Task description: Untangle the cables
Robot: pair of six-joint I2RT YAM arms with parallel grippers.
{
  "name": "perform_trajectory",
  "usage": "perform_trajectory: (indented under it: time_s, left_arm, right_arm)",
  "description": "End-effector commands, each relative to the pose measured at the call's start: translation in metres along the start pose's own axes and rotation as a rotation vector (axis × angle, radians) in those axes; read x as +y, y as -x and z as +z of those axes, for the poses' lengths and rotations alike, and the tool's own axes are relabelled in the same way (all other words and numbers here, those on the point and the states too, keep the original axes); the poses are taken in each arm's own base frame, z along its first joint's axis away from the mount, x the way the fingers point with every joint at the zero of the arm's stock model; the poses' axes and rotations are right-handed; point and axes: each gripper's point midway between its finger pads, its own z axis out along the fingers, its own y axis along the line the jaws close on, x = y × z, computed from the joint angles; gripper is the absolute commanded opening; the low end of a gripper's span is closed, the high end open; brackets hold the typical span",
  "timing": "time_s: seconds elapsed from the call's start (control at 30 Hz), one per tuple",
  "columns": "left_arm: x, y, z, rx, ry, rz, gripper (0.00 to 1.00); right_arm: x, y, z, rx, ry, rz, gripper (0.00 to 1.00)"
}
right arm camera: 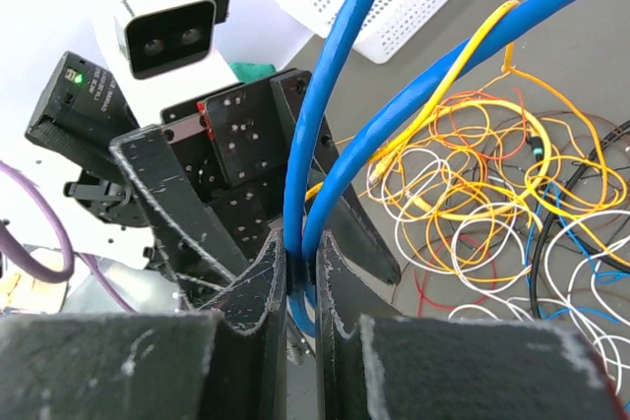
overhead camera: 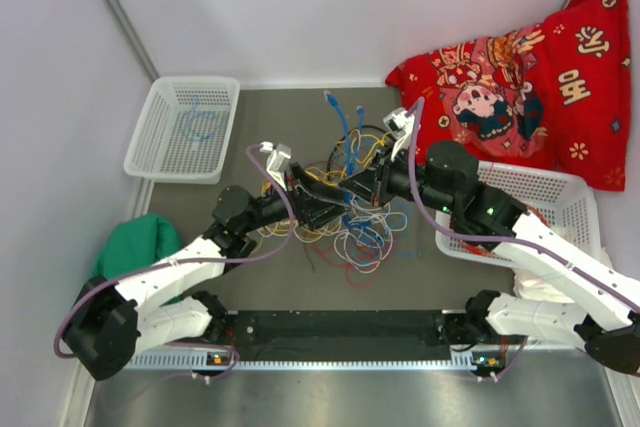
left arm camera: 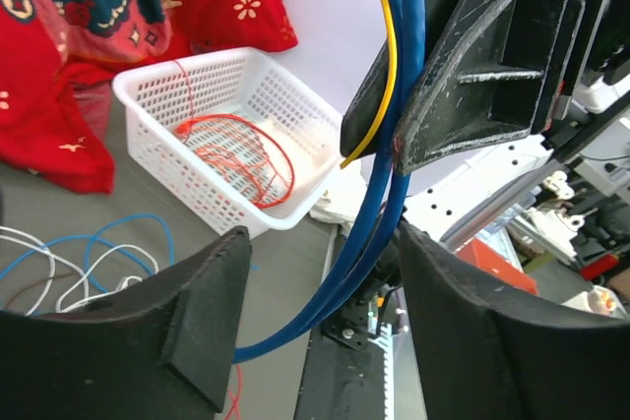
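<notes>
White basket (overhead camera: 143, 139) left, another (overhead camera: 572, 193) right, red cushion (overhead camera: 520, 87), green cloth (overhead camera: 136, 243)

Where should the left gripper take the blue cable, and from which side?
Grip the blue cable on its doubled stretch beside the right gripper: that runs clear of the tangle, already inside the open left gripper. Close across it from there.

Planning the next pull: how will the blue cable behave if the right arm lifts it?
Probably floppy: the blue cable bends in a loop out of the shut right tool. Thin, so likely light, but it may drag the tangle beside it.
</notes>
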Motion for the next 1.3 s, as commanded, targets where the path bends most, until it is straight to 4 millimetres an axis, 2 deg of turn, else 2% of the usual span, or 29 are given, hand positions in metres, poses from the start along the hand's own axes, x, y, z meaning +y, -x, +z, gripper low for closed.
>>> perform_trajectory:
  time_s: [0.0,0.1,0.13,0.2,0.23,0.27,0.3,0.37,0.4,0.43,0.6,0.63,0.7,0.77,0.9,0.93,0.97,1.0,1.03,1.07,1.1,1.13,1.17,1.2,1.27]
  left_arm:
    - [-0.024,0.011,0.004,-0.041,-0.114,0.041,0.57]
    - [-0.026,0.01,0.006,-0.032,-0.127,0.036,0.43]
    - [-0.026,0.01,0.007,-0.03,-0.125,0.034,0.3]
    - [-0.025,0.009,0.007,-0.028,-0.121,0.028,0.15]
    - [-0.026,0.009,0.006,-0.026,-0.121,0.026,0.0]
    - [-0.025,0.01,0.006,-0.029,-0.113,0.026,0.0]
    - [-0.027,0.011,0.004,-0.027,-0.111,0.027,0.0]
    - [-0.029,0.012,0.003,-0.025,-0.104,0.036,0.0]
    - [-0.031,0.014,0.0,-0.022,-0.092,0.036,0.0]
    - [-0.032,0.015,-0.001,-0.018,-0.084,0.038,0.0]
    - [-0.039,0.03,-0.01,-0.05,-0.034,0.081,0.0]
    - [-0.036,0.027,-0.012,-0.034,-0.005,0.072,0.0]
    - [-0.038,0.035,-0.015,-0.043,0.025,0.094,0.0]
    - [-0.03,0.041,-0.018,-0.042,0.111,0.081,0.0]
    - [-0.025,0.069,-0.023,-0.081,0.255,0.08,0.0]
    - [-0.022,0.077,-0.023,-0.096,0.298,0.08,0.0]
    - [-0.023,0.099,-0.024,-0.146,0.343,0.105,0.0]
    - [-0.01,0.096,-0.026,-0.12,0.421,0.087,0.0]
    - [-0.006,0.104,-0.027,-0.138,0.461,0.093,0.0]
    - [0.001,0.125,-0.034,-0.191,0.561,0.11,0.0]
    - [0.026,0.119,-0.044,-0.161,0.703,0.092,0.0]
    - [0.037,0.121,-0.051,-0.156,0.789,0.093,0.0]
    - [0.046,0.135,-0.055,-0.178,0.878,0.102,0.0]
    - [0.067,0.135,-0.081,-0.179,1.061,0.105,0.0]
    - [0.072,0.149,-0.084,-0.197,1.124,0.117,0.0]
  right_arm:
    - [0.024,0.032,-0.005,-0.084,0.074,-0.009,0.0]
    - [0.023,0.03,-0.004,-0.077,0.071,-0.006,0.0]
    - [0.023,0.03,-0.005,-0.077,0.071,-0.009,0.0]
    - [0.021,0.03,-0.007,-0.082,0.062,-0.011,0.0]
    - [0.02,0.031,-0.008,-0.088,0.056,-0.013,0.0]
    - [0.017,0.032,-0.009,-0.096,0.036,-0.012,0.04]
    - [0.017,0.034,-0.012,-0.104,0.031,-0.018,0.31]
    - [0.014,0.033,-0.015,-0.095,0.015,-0.028,0.54]
    - [0.013,0.032,-0.015,-0.09,0.011,-0.037,0.69]
    - [0.011,0.03,-0.017,-0.078,-0.002,-0.038,0.73]
    - [0.001,0.031,-0.025,-0.095,-0.06,-0.049,0.83]
    - [0.0,0.032,-0.028,-0.1,-0.067,-0.05,0.84]
    - [-0.007,0.031,-0.033,-0.1,-0.1,-0.062,0.86]
    - [-0.014,0.031,-0.04,-0.114,-0.141,-0.07,0.87]
    - [-0.031,0.027,-0.053,-0.147,-0.217,-0.062,0.86]
    - [-0.04,0.024,-0.055,-0.16,-0.257,-0.06,0.85]
    - [-0.042,0.026,-0.062,-0.184,-0.274,-0.045,0.85]
    - [-0.047,0.026,-0.066,-0.201,-0.295,-0.04,0.84]
    - [-0.054,0.025,-0.069,-0.217,-0.326,-0.036,0.84]
    - [-0.057,0.025,-0.072,-0.225,-0.342,-0.035,0.83]
    - [-0.059,0.026,-0.076,-0.24,-0.352,-0.031,0.83]
    - [-0.066,0.023,-0.078,-0.238,-0.387,-0.029,0.83]
    - [-0.069,0.021,-0.08,-0.235,-0.405,-0.028,0.82]
    - [-0.072,0.019,-0.079,-0.226,-0.421,-0.024,0.82]
    - [-0.08,0.011,-0.08,-0.2,-0.455,-0.02,0.82]
